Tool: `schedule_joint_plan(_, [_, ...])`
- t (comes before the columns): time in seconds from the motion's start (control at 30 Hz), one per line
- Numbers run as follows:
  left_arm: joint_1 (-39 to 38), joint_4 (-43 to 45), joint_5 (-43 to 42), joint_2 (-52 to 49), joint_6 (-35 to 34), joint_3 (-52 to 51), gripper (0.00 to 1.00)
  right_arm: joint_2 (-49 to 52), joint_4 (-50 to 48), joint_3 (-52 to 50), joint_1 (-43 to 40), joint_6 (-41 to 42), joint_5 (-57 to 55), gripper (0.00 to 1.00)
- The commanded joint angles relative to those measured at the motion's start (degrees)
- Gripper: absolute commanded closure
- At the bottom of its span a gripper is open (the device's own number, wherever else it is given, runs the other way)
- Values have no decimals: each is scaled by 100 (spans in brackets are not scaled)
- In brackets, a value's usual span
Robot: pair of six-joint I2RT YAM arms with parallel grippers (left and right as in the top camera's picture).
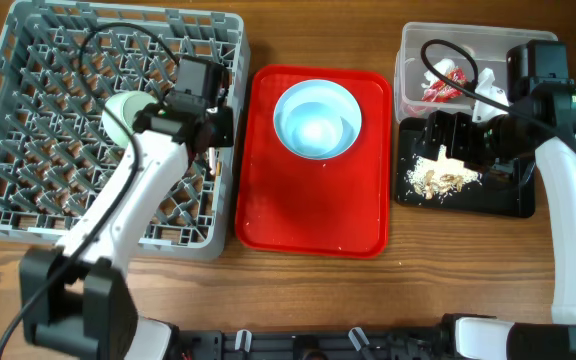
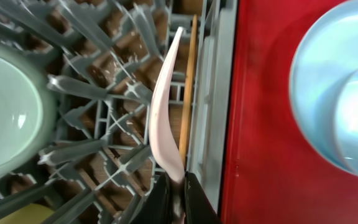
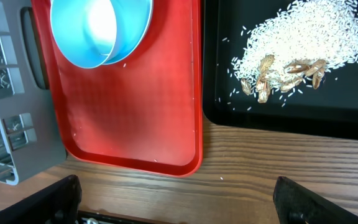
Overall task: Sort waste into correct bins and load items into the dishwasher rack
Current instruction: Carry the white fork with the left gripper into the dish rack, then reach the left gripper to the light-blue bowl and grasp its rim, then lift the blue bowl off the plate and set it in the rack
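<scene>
Wood-grain desk [image 1: 418,290] shows in the overhead and right wrist views, brown with light streaks; we see nothing of the room beyond it.

The grey rack [image 1: 28,60] sits on the left of the desk. The red tray [image 1: 308,210] is in the middle, just beside the rack. At the right, the clear tub [image 1: 408,50] sits behind the black tray [image 1: 508,200].

The left pincer [image 2: 178,193] is over the rack's right edge, clenched on the white fork [image 2: 163,112]. A chopstick [image 2: 190,74] lies right alongside the fork; we can't tell if it is gripped too. The cup lies among the rack pegs.

The bowls [image 1: 316,118] are nested at the far end of the red tray, and a few stray grains lie on it. The wrapper [image 1: 446,84] is in the tub, and the crumbs [image 3: 303,37] are heaped on the black tray.

The right pincer [image 3: 179,202] is released, with its fingers spread wide and nothing between them.
</scene>
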State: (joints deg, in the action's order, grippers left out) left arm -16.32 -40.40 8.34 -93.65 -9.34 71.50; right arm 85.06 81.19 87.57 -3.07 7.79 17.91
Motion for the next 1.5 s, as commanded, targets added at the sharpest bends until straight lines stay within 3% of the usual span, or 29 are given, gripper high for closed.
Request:
schedule_joint_plan(0.0, [48,39,37,-278,168,-26,81,-15,-7,59,-17,-24,-31,0])
schedule_joint_plan(0.1, [46,94,31,-234,166,-15,66,-15,-9,59,-17,-26,-31,0])
schedule_joint_plan(0.23, [-109,122,-70,98,168,221,60,-15,-9,59,-17,-26,-33,0])
schedule_joint_plan(0.33, [-382,507,-793,372,234,310,53,-15,-15,59,-17,-28,-31,0])
schedule_joint_plan(0.43, [-752,968,-1440,350,610,308,48,-15,-13,59,-17,-26,-33,0])
schedule_joint_plan(0.53, [-1209,1377,-1451,146,1010,308,43,-15,-9,59,-17,39,-33,0])
schedule_joint_plan(0.97, [-2251,2870,-1449,-1687,1215,308,37,-15,-9,59,-17,280,-33,0])
schedule_joint_plan(1.13, [-2312,2686,-1158,-2127,1213,308,46,-15,-13,59,-17,271,-33,0])
schedule_joint_plan(1.37, [-2326,2540,-745,-2144,1134,308,96,-15,-13,59,-17,267,-35,0])
schedule_joint_plan(1.47, [-2376,2448,-765,-2144,1014,308,96,-15,-11,59,-17,264,-37,0])
